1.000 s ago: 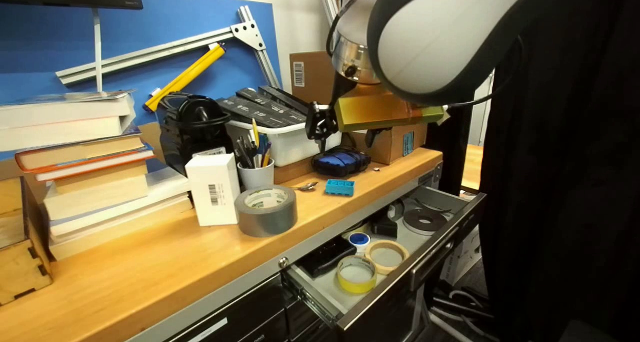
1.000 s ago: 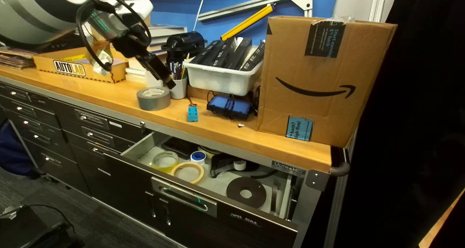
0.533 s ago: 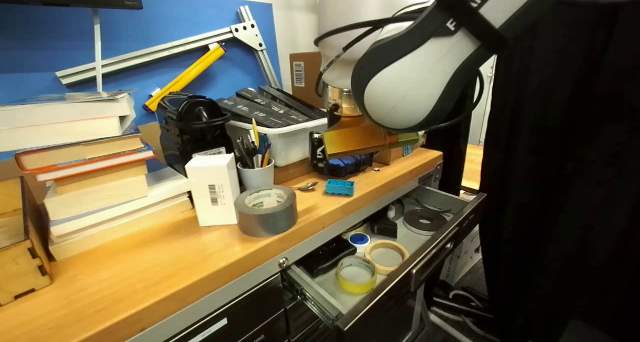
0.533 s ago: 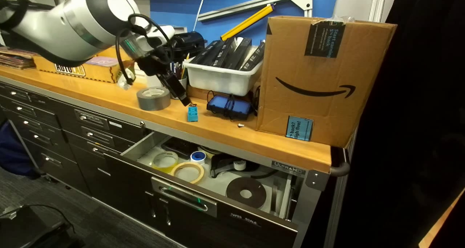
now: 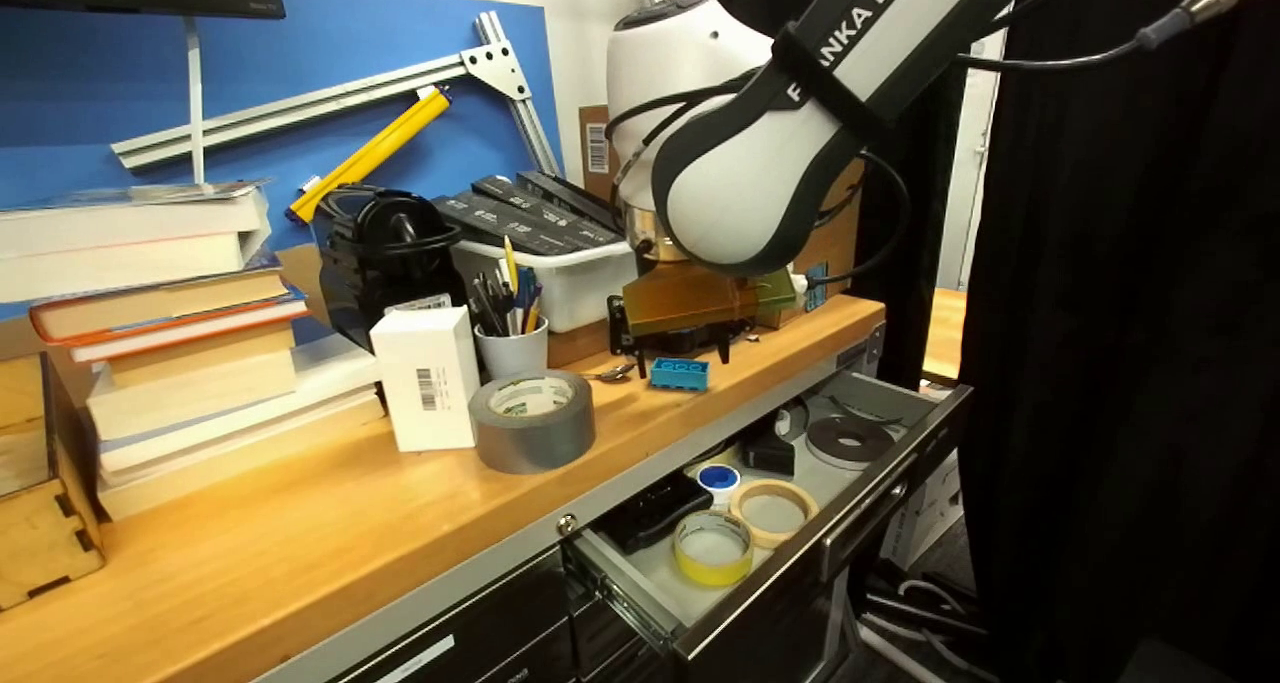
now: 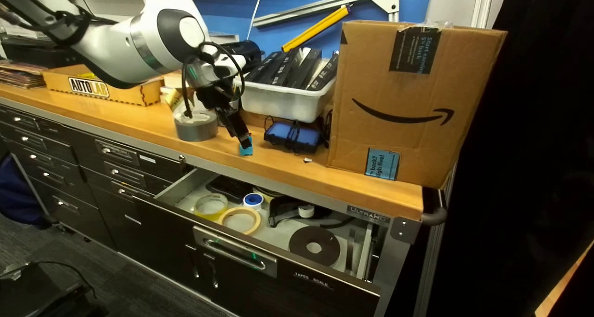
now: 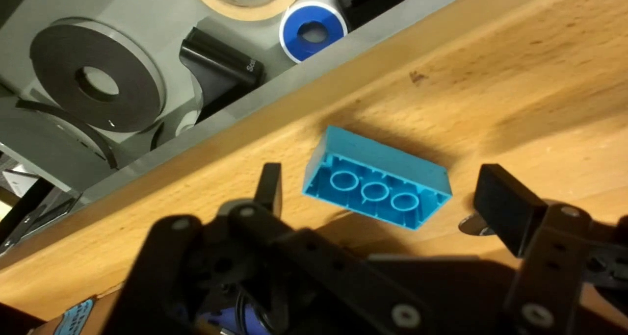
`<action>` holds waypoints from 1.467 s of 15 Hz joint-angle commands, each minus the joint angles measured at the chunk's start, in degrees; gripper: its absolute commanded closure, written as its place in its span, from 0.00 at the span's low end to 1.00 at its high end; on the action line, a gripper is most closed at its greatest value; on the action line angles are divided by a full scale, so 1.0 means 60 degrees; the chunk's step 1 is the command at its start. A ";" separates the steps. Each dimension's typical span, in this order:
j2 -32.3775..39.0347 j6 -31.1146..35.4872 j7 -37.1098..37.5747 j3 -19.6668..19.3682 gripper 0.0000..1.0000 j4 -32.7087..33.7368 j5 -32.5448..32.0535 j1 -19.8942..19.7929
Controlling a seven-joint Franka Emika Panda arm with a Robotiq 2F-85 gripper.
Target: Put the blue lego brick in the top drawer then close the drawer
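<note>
The black, two-fingered Robotiq gripper (image 7: 390,197) has its fingers spread wide and holds nothing. Between the fingertips in the wrist view, with a gap at either end, sits the small, bright-blue, rectangular plastic lego brick (image 7: 378,178), on a honey-coloured wooden worktop (image 7: 564,104) streaked with grain. The brick's hollow underside, with three round tubes inside, faces up at the gripper. Lower than the gripper, the dark-fronted, grey-floored top drawer (image 6: 276,241) stands pulled out, a flat brown-black tape ring (image 7: 59,80) and a blue-and-white spool (image 7: 314,51) inside. In an exterior view a smooth amber panel (image 5: 690,301) hides much of the gripper's body; how far the fingertips reach down beside the brick I cannot tell. A silvery metal spoon (image 5: 618,372) lies near one fingertip, its handle mostly out of sight. The brick's long axis runs roughly from finger to finger, a little slanted to that line.
</note>
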 commanded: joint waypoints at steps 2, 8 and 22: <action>0.0564 -0.0374 -0.0494 -0.1019 0.00 0.0745 0.0555 0.0887; 0.0360 -0.0473 -0.1042 -0.1429 0.42 0.0447 0.1925 0.1278; -0.2416 0.0165 -0.0186 -0.1406 0.00 -0.3538 0.1920 0.0911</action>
